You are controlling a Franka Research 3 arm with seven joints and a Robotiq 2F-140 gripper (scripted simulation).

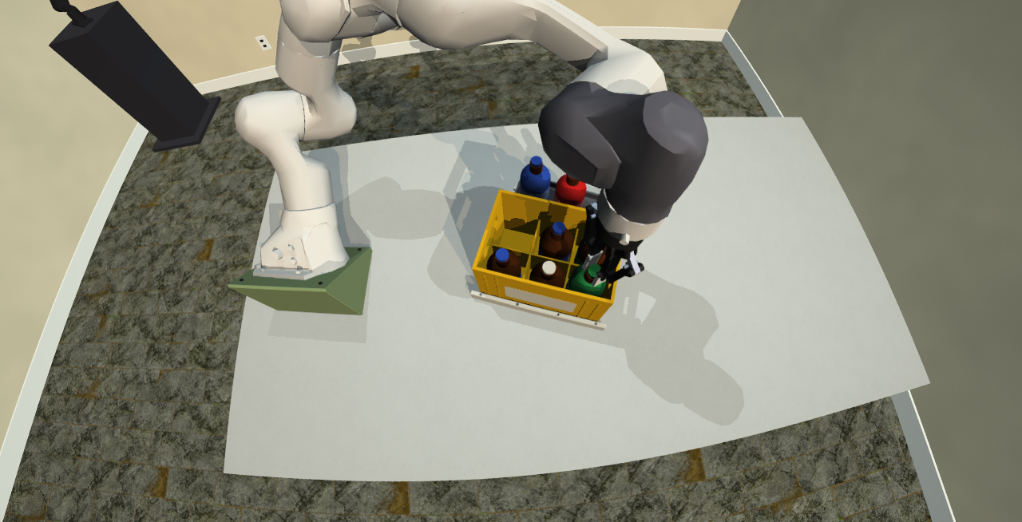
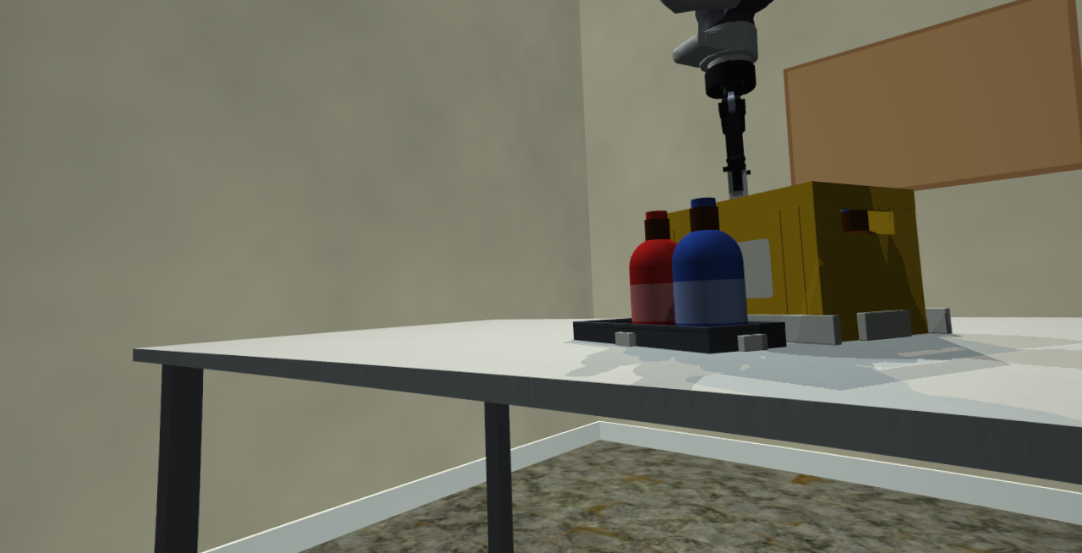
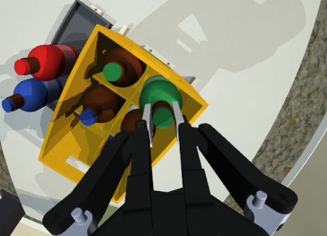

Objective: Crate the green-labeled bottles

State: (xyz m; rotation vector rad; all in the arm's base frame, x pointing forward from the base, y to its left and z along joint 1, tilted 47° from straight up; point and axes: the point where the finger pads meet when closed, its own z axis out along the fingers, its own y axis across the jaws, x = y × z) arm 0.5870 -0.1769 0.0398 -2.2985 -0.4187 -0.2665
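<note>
While the crate (image 1: 489, 282) (image 2: 870, 270) (image 3: 82, 77) sits level on the tbl (image 1: 429, 390) (image 2: 454, 337), the gripper (image 1: 594, 266) (image 2: 737, 190) (image 3: 161, 111) points down over one corner cell, clamped on the neck of the green btl (image 1: 587, 282) (image 3: 161, 93), one finger each side. Said btl is upright in that corner cell, not let go; can't tell if its base is down on the crate floor.

Crate's own four, all brown w/ colored caps: green-cap btl (image 1: 585, 251) (image 3: 124, 67) in the other corner cell at that end, partly behind the fingers in the top view; blue-cap btl (image 1: 556, 241) (image 3: 102, 103) in the mid cell next to it; white-cap btl (image 1: 548, 272) (image 3: 133, 121) in the mid cell next to the green btl; second blue-cap btl (image 1: 504, 262) (image 3: 108, 146) in the far corner, same row as white. Remaining cell, nearest the arm's base in the back row, is empty.

Tray (image 2: 642, 334) (image 3: 82, 24) lies level just beside the crate, w/ red btl (image 1: 570, 190) (image 2: 652, 262) (image 3: 48, 62) & blue btl (image 1: 534, 179) (image 2: 708, 254) (image 3: 32, 94) upright on it, side by side.
</note>
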